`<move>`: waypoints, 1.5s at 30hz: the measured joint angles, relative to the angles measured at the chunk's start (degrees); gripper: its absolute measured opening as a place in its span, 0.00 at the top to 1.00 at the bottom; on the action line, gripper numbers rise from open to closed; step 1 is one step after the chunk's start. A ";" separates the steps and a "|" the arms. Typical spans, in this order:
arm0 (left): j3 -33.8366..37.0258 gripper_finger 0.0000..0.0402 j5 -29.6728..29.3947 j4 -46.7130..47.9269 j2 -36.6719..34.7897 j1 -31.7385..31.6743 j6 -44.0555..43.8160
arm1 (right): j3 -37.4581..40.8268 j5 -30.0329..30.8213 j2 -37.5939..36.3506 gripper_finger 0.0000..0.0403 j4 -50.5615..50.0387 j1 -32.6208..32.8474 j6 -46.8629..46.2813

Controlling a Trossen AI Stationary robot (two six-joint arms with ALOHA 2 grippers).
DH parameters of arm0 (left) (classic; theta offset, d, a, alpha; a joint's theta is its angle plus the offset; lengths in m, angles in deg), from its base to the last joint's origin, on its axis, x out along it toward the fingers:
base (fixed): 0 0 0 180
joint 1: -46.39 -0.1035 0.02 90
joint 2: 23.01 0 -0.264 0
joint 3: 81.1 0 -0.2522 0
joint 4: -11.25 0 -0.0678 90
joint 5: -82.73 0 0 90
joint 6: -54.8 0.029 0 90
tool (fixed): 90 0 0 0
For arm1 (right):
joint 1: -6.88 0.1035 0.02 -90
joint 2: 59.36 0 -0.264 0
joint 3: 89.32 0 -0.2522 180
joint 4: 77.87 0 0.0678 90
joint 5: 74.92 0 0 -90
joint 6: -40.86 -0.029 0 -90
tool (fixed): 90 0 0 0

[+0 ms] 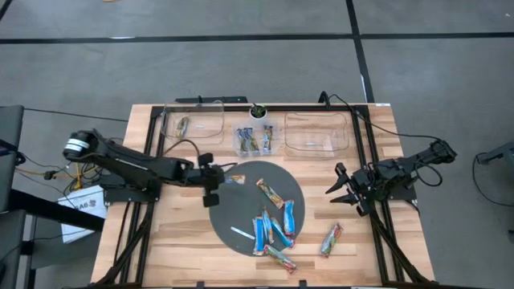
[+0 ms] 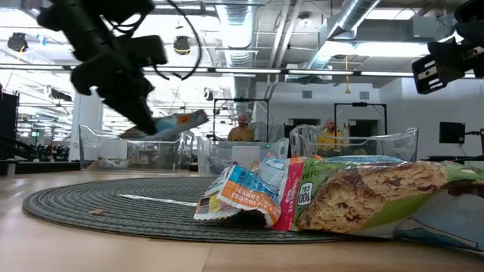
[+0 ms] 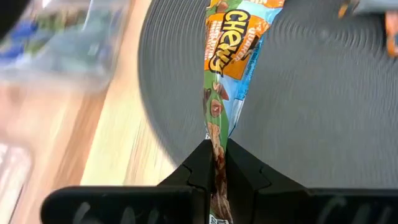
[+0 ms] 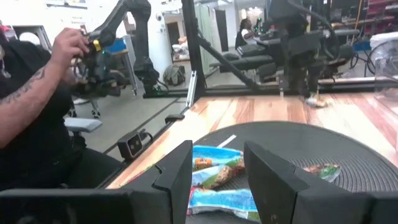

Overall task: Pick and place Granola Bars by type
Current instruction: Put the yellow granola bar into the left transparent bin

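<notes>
My left gripper (image 1: 215, 183) hovers over the far-left part of the round dark mat (image 1: 241, 210), shut on a blue-and-orange granola bar (image 1: 235, 178) marked "Chewy" (image 3: 233, 56). In the low view the bar (image 2: 178, 123) sticks out of the gripper (image 2: 144, 121) above the mat. Several more bars lie on the mat's near-right part (image 1: 273, 229), and one green-orange bar (image 1: 331, 239) rests flat on the wood beside the mat. My right gripper (image 1: 341, 191) waits open, right of the mat; its fingers (image 4: 177, 171) face the bars. My left gripper pinches the bar between its two fingers by one end (image 3: 217, 163). The fingers lie along the bar's length, coming from the table's left. The bar is lifted clear of the mat and juts out beyond the fingertips (image 3: 200, 158), roughly level.
Three clear bins stand along the far edge: the left one (image 1: 210, 120) holds one bar (image 1: 183, 125), the small middle one (image 1: 257, 149) several, the right one (image 1: 317, 133) shows none. A thin white strip (image 1: 241, 233) lies on the mat. A person's arm (image 4: 31, 99) shows beyond the table.
</notes>
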 joint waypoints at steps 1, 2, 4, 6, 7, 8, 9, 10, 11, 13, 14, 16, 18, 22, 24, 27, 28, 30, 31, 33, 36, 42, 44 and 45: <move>1.15 0.95 0.00 -0.02 -1.33 -0.05 -0.72 | 0.00 -0.02 0.09 0.66 -0.06 -0.02 0.02; 2.45 0.95 0.03 -0.21 -2.82 -0.17 -1.63 | 0.00 -0.04 -0.08 0.66 -0.05 -0.02 0.02; 4.95 0.95 0.12 -0.13 -5.75 -0.59 -3.17 | -0.02 0.00 0.03 0.66 -0.09 0.00 0.02; 7.25 0.95 0.13 0.00 -8.82 -0.77 -4.99 | -0.02 -0.02 0.17 0.65 -0.10 0.00 0.01; 8.22 0.95 0.14 -0.15 -10.10 -0.99 -5.68 | -0.02 0.00 0.15 0.66 -0.09 -0.02 0.01; 9.18 0.95 0.19 -0.16 -11.37 -1.04 -6.26 | -0.02 -0.01 0.23 0.66 -0.14 0.00 0.02; 10.09 0.95 0.23 -0.03 -12.53 -1.13 -6.86 | -0.02 -0.03 0.28 0.66 -0.15 0.00 0.02; 10.81 0.95 0.36 -0.04 -13.50 -1.30 -7.12 | -0.02 -0.02 0.27 0.66 -0.15 0.00 0.02; 11.46 0.95 0.42 -0.06 -14.45 -1.43 -7.30 | -0.02 -0.02 0.22 0.66 -0.13 -0.02 0.02; 12.35 0.95 0.41 0.03 -16.09 -1.94 -8.07 | -0.02 -0.02 0.27 0.66 -0.15 -0.02 0.02; 12.44 0.95 0.43 0.31 -16.60 -2.22 -8.51 | -0.02 -0.02 0.26 0.66 -0.15 0.00 0.02; 12.42 0.95 0.43 1.00 -17.59 -2.64 -8.93 | -0.02 -0.02 0.26 0.66 -0.17 -0.01 0.02; 12.43 0.95 0.12 1.28 -18.36 -3.11 -9.03 | -0.02 -0.02 0.26 0.65 -0.17 -0.01 0.02; 12.42 0.95 -1.28 1.63 -18.56 -4.31 -10.47 | -0.02 -0.02 0.26 0.66 -0.20 -0.02 0.02; 12.44 0.95 -2.91 1.61 -19.08 -5.07 -11.86 | -0.02 -0.02 0.26 0.66 -0.20 0.00 0.02; 12.44 0.95 -6.02 0.33 -20.53 -6.52 -13.56 | -0.02 -0.02 0.26 0.66 -0.20 -0.01 0.02; 12.44 0.95 -7.30 0.12 -21.16 -7.08 -13.99 | -0.02 -0.02 0.26 0.65 -0.22 0.00 0.02; 12.42 0.95 -9.87 -0.85 -22.54 -8.33 -14.76 | -0.02 -0.02 0.26 0.66 -0.22 0.00 0.02; 12.43 0.95 -11.35 -0.87 -23.35 -9.03 -15.06 | -0.02 -0.02 0.26 0.66 -0.22 0.00 0.02; 12.43 0.95 -14.30 -1.00 -24.87 -10.57 -15.49 | -0.02 -0.02 0.26 0.66 -0.22 -0.02 0.02; 12.43 0.95 -17.23 -1.57 -27.37 -13.34 -15.57 | -0.02 -0.02 0.26 0.66 -0.22 0.00 0.02; 12.42 0.95 -18.42 -1.33 -32.55 -19.92 -14.65 | -0.02 0.00 0.26 0.66 -0.22 0.00 0.02; 12.42 0.95 -18.44 -1.30 -33.85 -22.25 -13.60 | -0.02 0.00 0.26 0.66 -0.23 0.00 0.02; 12.42 0.95 -18.44 -1.28 -34.45 -23.38 -13.17 | -0.02 0.00 0.26 0.66 -0.23 0.00 0.02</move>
